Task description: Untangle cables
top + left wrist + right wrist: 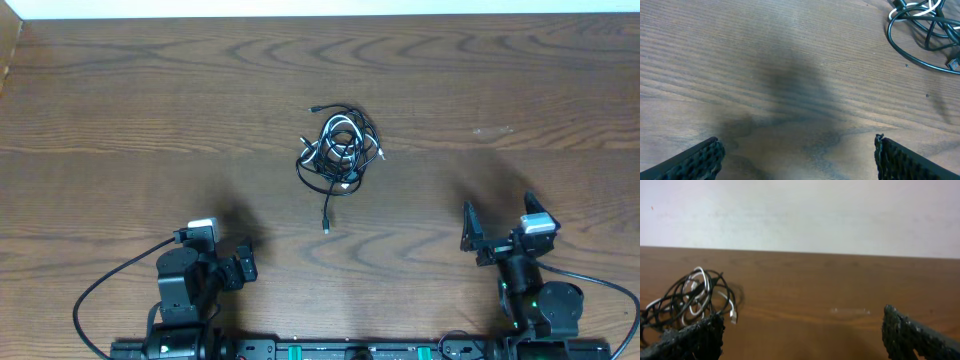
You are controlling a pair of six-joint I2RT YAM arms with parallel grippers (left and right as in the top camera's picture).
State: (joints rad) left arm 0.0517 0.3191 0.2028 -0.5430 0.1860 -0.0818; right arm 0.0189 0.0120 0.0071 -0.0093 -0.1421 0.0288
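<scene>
The cables (338, 150) lie in one tangled bundle on the middle of the wooden table, black cords looped around a white one. One black end with a small plug trails toward the near side (326, 222). My left gripper (246, 262) is open at the near left, well short of the bundle. In the left wrist view the cables (925, 30) show at the top right, and only bare wood lies between my fingers (700, 160). My right gripper (498, 222) is open at the near right. Its view has the cables (690, 297) at the left, behind my left finger (695, 340).
A faint white scuff (492, 129) marks the wood right of the bundle. The table's far edge meets a pale wall (800, 210). Thick black arm cords (105, 285) curve along the near edge by both arm bases.
</scene>
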